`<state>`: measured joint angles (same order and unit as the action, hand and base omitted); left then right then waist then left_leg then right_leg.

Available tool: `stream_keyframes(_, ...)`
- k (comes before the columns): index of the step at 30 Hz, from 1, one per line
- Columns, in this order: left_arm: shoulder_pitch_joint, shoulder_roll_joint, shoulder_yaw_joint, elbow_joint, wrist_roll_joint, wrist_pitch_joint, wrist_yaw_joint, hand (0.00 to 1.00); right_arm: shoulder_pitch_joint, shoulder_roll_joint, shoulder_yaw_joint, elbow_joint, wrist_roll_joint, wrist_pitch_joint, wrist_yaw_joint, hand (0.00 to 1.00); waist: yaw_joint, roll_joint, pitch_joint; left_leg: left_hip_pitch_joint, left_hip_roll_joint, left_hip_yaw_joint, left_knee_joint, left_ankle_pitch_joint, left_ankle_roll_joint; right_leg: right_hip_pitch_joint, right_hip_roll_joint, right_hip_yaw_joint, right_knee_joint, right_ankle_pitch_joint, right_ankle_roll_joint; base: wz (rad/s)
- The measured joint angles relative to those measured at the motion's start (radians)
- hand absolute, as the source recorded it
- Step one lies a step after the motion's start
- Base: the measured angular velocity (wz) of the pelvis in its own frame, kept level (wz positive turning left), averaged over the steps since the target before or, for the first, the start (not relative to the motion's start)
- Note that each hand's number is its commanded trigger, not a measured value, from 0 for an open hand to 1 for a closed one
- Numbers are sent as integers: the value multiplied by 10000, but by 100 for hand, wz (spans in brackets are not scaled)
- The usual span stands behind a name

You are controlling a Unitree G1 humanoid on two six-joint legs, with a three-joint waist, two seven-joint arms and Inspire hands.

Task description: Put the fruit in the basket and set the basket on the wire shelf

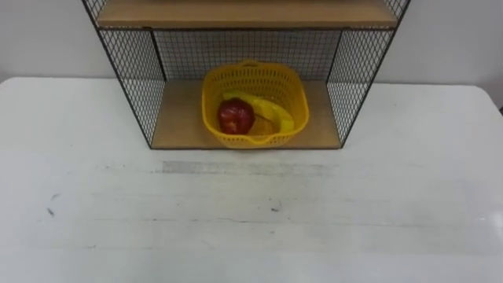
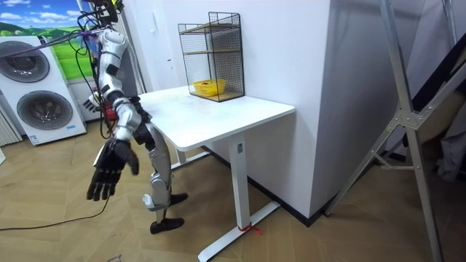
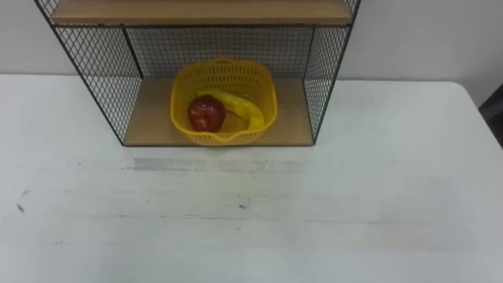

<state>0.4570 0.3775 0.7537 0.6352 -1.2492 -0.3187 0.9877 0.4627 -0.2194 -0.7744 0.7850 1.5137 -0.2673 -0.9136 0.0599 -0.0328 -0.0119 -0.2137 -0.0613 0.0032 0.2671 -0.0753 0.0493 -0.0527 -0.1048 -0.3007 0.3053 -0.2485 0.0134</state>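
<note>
Basket (image 1: 214, 94) likely light, stiff plastic; apple (image 1: 235, 116), banana (image 1: 271, 110) loose inside; grip by rim. Right hand (image 2: 109, 169) hangs slack-fingered, empty.

text=none legible | labels=none legible | numbers=none legible | signs=none legible

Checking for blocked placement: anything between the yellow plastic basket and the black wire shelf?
Nothing visible. The yellow plastic basket already sits on the bottom wooden board of the black wire shelf, red apple and yellow banana inside. Right hand hangs open.
</note>
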Motion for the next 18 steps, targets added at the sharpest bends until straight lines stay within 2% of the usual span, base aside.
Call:
stream_keyframes(3, -2, -791, -231, 1735, -238, 100, -577, 0, 64, 871, 961, 919, 153, 100, 622, 0, 89, -8, -14, 159, 153, 361, -104, -94, -1, 32, -81, -43, 14, 10, 17, -32)
stream_keyframes(6, -121, -1036, -672, 2690, -985, 291, -881, 0, 55, 1262, 1549, 1439, 177, 279, 1122, 0, -8, 4, -21, 241, 195, 487, -173, -104, 7, 100, -110, -48, 13, 27, 46, -10)
stream_keyframes(7, -191, -1091, -746, 2866, -1037, 328, -992, 0, 11, 1297, 1696, 1601, 172, 295, 1243, 0, 2, 8, -22, 266, 214, 555, -199, -103, 5, 105, -119, -38, 18, 27, 46, -4)
stream_keyframes(8, -268, -1229, -1020, 3134, -1039, 370, -1170, 0, -156, 1359, 2043, 1903, 171, 331, 1453, 0, -1, 4, -21, 339, 328, 844, -251, -99, -1, 131, -136, -38, 17, 27, 46, -11)
stream_keyframes(10, -437, -1434, -1188, 3586, -889, 634, -1483, 0, -431, 1439, 2215, 2088, 177, 598, 1647, 0, 3, -7, -19, 475, 391, 1043, -326, -99, -1, 195, -152, -14, 16, 28, 48, -14)
stream_keyframes(13, -758, -1602, -1577, 4595, -130, 1031, -2317, 0, -920, 1441, 2534, 2484, 153, 931, 2118, 0, -12, -30, -16, 600, 436, 1070, -326, -98, -4, 368, -126, -70, -101, 114, 66, -6)
stream_keyframes(16, -910, -1719, -2143, 5394, 733, 1621, -3349, 0, -1316, 1368, 2618, 3127, -62, 1234, 2708, 0, -69, -15, -17, 701, 471, 1074, -348, -80, -31, 595, -80, -160, -327, 203, 81, 12)
stream_keyframes(18, -904, -1814, -2495, 5687, 2175, 2151, -4069, 0, -1643, 1338, 2580, 3764, -1150, 1613, 3146, 0, -508, -49, -7, 745, 485, 1064, -315, -60, -61, 866, -102, -492, -467, 223, 111, 46)
